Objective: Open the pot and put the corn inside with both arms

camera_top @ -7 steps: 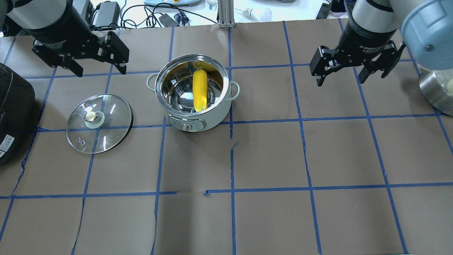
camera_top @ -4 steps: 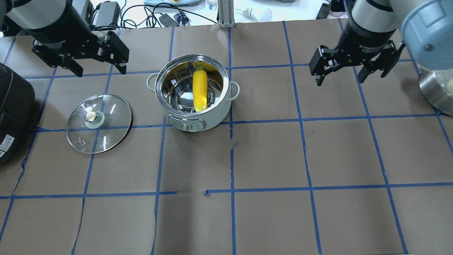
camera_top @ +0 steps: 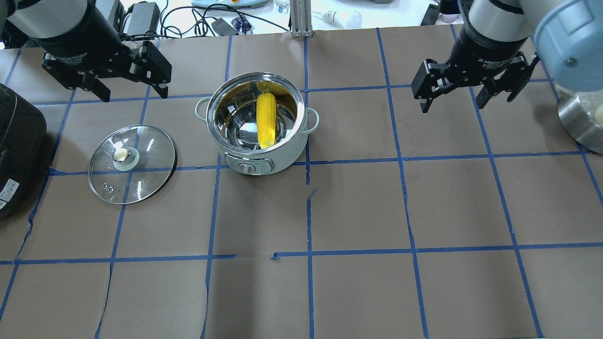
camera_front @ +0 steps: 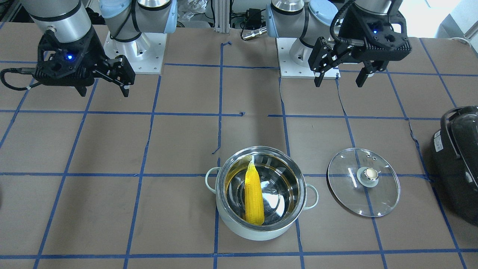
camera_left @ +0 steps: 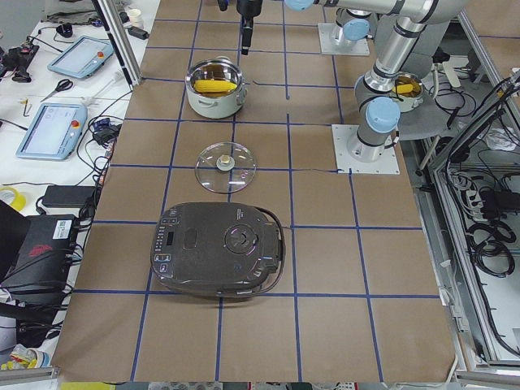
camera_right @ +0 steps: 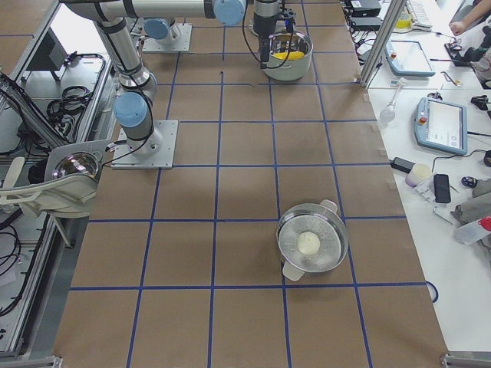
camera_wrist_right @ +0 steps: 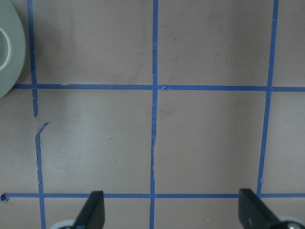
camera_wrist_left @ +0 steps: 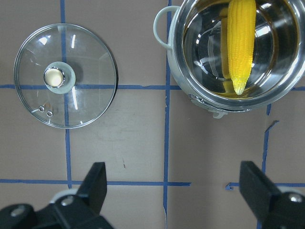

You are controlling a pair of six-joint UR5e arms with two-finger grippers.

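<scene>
2 sets spread, empty: L fingers, R fingers | corn in pot btwn them, well apart | lid off

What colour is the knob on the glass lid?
The knob is pale brass-coloured; the front-facing view shows it best.

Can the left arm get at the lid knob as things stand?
Probably yes: lid lies flat, knob up and uncovered; left gripper hangs open nearby, nothing between them.

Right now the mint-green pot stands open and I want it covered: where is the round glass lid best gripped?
Grip the round glass lid by its pale central knob, coming straight down. It lies flat on the brown table, knob up; the thin rim likely gives jaws little purchase.
</scene>
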